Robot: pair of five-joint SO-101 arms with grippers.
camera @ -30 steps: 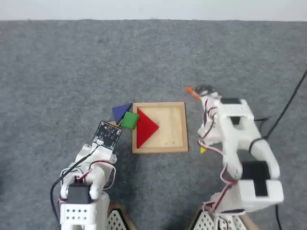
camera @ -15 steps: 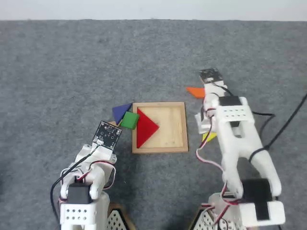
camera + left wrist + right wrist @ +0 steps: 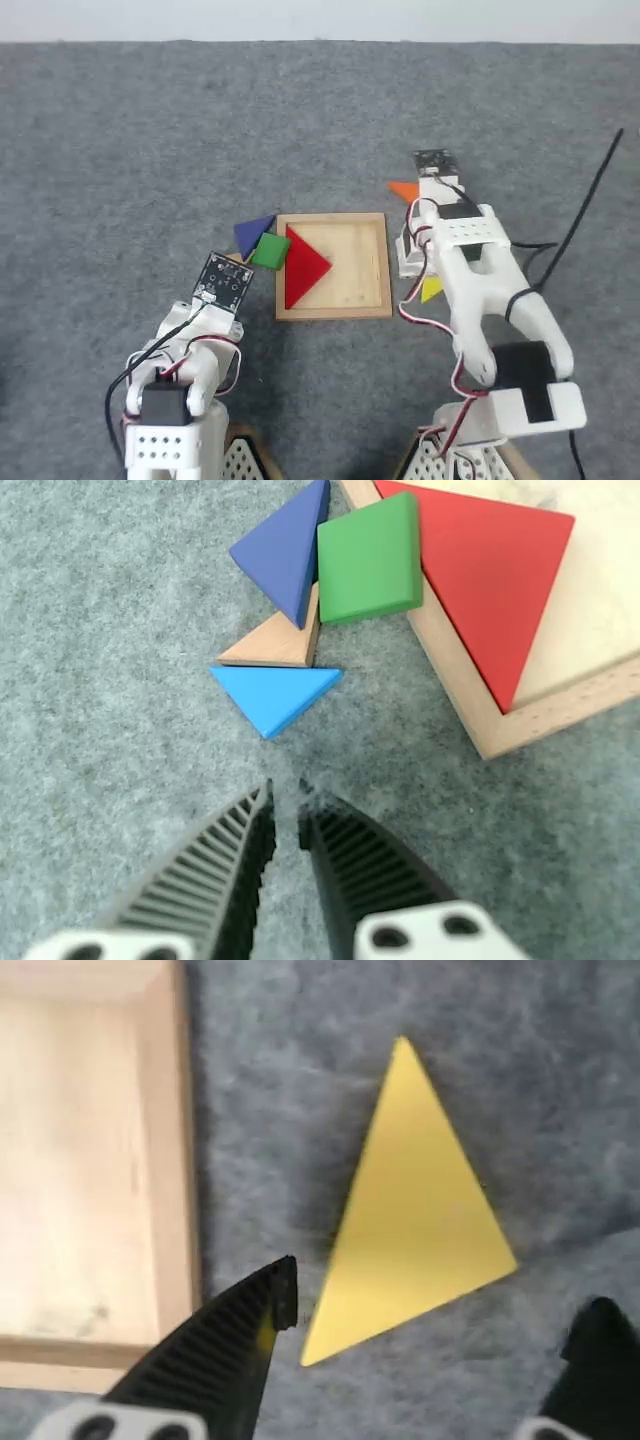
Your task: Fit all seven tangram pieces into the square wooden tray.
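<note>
Red triangle [image 3: 303, 266] in the wooden tray [image 3: 365, 300], green square [image 3: 270, 250] against its rim

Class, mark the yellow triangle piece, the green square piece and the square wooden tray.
yellow triangle piece [image 3: 410, 1220]: right wrist view, face centre.
green square piece [image 3: 368, 558]: left wrist view, top face.
square wooden tray [image 3: 355, 265]: high view, bare floor.

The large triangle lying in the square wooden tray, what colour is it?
Red triangle, clearest in the left wrist view.

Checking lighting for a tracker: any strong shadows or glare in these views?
Right wrist view: the yellow triangle throws a dark shadow toward the tray. Left wrist view: even light, no glare on the red triangle. High view: soft, even light, no glare.
</note>
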